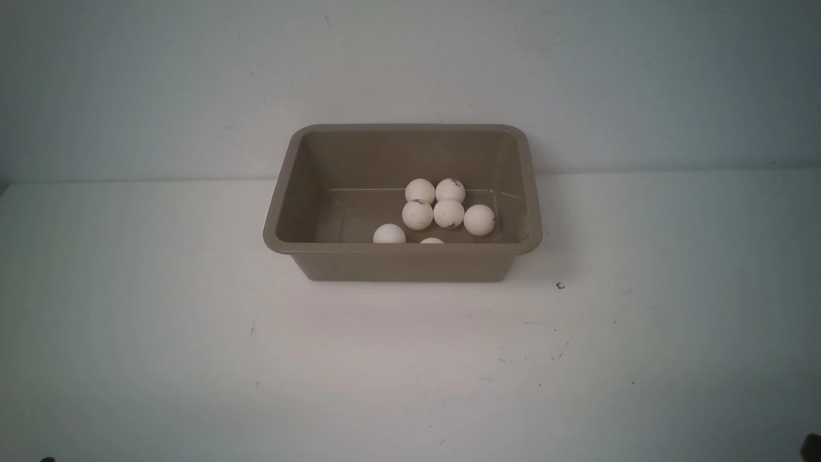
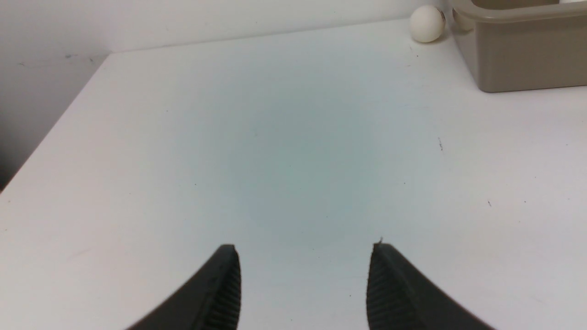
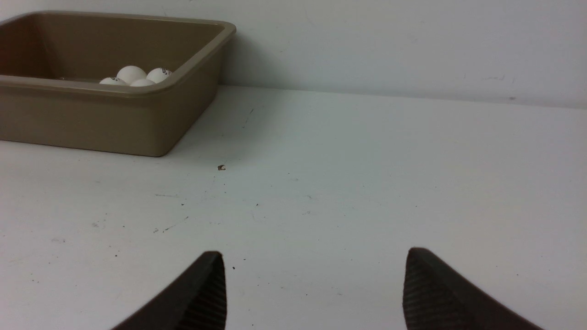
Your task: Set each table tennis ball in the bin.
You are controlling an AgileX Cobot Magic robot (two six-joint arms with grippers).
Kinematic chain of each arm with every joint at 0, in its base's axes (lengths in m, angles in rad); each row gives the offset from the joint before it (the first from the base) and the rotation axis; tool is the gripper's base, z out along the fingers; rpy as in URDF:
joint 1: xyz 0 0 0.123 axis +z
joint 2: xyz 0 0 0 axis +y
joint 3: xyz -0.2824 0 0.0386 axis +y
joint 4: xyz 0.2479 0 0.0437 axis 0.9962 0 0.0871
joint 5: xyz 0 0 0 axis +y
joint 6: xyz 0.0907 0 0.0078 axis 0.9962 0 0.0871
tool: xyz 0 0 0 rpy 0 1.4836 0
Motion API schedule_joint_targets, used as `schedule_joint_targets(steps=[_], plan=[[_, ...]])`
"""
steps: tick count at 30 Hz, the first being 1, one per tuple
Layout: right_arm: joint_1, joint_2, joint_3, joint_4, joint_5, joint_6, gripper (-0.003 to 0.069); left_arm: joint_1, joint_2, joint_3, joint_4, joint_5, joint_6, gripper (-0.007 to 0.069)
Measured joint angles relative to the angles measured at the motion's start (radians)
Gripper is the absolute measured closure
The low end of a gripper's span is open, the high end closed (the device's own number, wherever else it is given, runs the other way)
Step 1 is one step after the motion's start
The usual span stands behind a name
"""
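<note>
The taupe bin (image 1: 402, 248) stands at the back middle of the white table, against the wall. Several white table tennis balls (image 1: 448, 213) lie on its floor, mostly clustered right of centre. In the left wrist view another ball (image 2: 427, 24) rests on the table beside the bin's (image 2: 527, 59) far corner, and its reflection shows in the bin's side. My left gripper (image 2: 305, 250) is open and empty, low over bare table, far from the bin. My right gripper (image 3: 314, 256) is open and empty too, well away from the bin (image 3: 114, 119) and its balls (image 3: 131, 73).
The white wall runs right behind the bin. In the left wrist view the table's left edge (image 2: 50, 137) drops off to a dark gap. A small dark speck (image 1: 560, 286) lies on the table just right of the bin.
</note>
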Motion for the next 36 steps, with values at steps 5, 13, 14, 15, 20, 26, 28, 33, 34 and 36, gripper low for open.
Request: schedule_joint_targets(steps=[5,13,14,15,20,26,28,33,34,36], plan=[[0.0,0.0,0.0,0.001,0.0,0.0,0.0186,-0.03,0.0,0.0,0.0,-0.001,-0.003,0.0283],[0.0,0.0,0.0,0.001,0.0,0.0,0.0186,-0.074,0.0,0.0,-0.056,-0.002,-0.019,0.0283],[0.0,0.0,0.0,0.001,0.0,0.0,0.0186,-0.074,0.0,0.0,-0.061,-0.002,-0.019,0.0283],[0.0,0.0,0.0,0.001,0.0,0.0,0.0186,-0.074,0.0,0.0,-0.062,-0.002,-0.019,0.0283],[0.0,0.0,0.0,0.001,0.0,0.0,0.0186,-0.076,0.0,0.0,-0.068,-0.002,-0.019,0.0283],[0.0,0.0,0.0,0.001,0.0,0.0,0.0186,-0.076,0.0,0.0,-0.071,-0.001,-0.019,0.0283],[0.0,0.0,0.0,0.001,0.0,0.0,0.0186,-0.076,0.0,0.0,-0.071,-0.001,-0.019,0.0283],[0.0,0.0,0.0,0.001,0.0,0.0,0.0186,-0.076,0.0,0.0,-0.071,-0.001,-0.019,0.0283],[0.0,0.0,0.0,0.001,0.0,0.0,0.0186,-0.076,0.0,0.0,-0.071,-0.001,-0.019,0.0283],[0.0,0.0,0.0,0.001,0.0,0.0,0.0186,-0.076,0.0,0.0,-0.071,-0.001,-0.019,0.0283]])
